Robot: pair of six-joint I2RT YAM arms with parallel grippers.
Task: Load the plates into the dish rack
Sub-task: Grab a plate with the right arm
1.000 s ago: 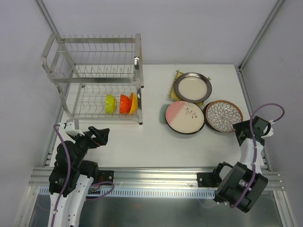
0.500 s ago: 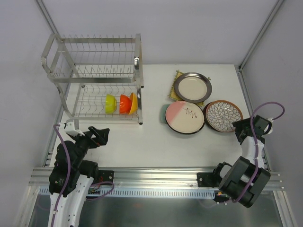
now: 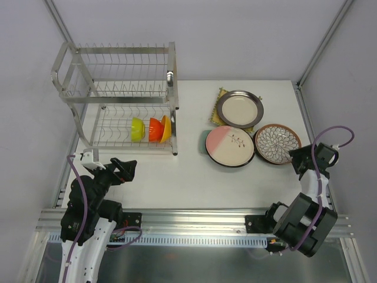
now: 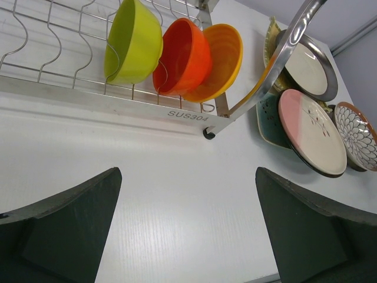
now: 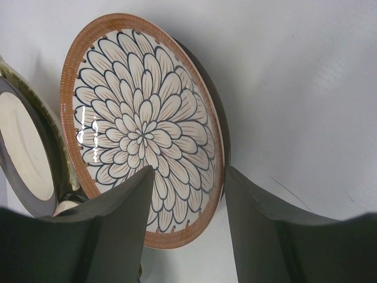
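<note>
Half open at petal-pattern plate [image 5: 141, 127] rim, right jaws; pink plate [image 3: 230, 146] beside; left jaws wide, facing bowls [image 4: 182, 56] in rack [image 4: 118, 105]

Seen through my left wrist camera, the only lettering I can read is "SUS304", stamped on the flat lower front rail of the silver dish rack [image 4: 147, 108].

White table [image 3: 177, 177], dish rack [image 3: 172, 76], plates [image 3: 231, 146]
</note>
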